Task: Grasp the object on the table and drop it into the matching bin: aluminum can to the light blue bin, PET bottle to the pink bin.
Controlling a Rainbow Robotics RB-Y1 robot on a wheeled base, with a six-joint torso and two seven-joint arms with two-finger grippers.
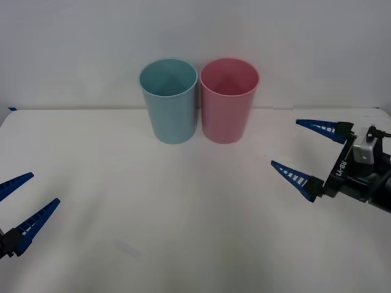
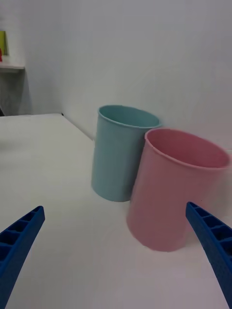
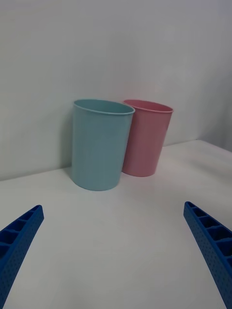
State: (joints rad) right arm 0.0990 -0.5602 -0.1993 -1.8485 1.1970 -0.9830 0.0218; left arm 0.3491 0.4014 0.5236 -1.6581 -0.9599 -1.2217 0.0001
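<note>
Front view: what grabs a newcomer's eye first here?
Two tall plastic cylinder bins stand upright side by side at the far middle of the white table: the light blue bin on the robot's left, the pink bin on its right. Nearer, the open left gripper sits at the left edge and the open right gripper hovers at the right.

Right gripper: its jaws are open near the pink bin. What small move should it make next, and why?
Probably a short pull back toward the robot, into a waiting pose. The right gripper hangs over the table to the right of the pink bin, jaws wide open and holding nothing; the left gripper hovers high at the left edge, open too.
</note>
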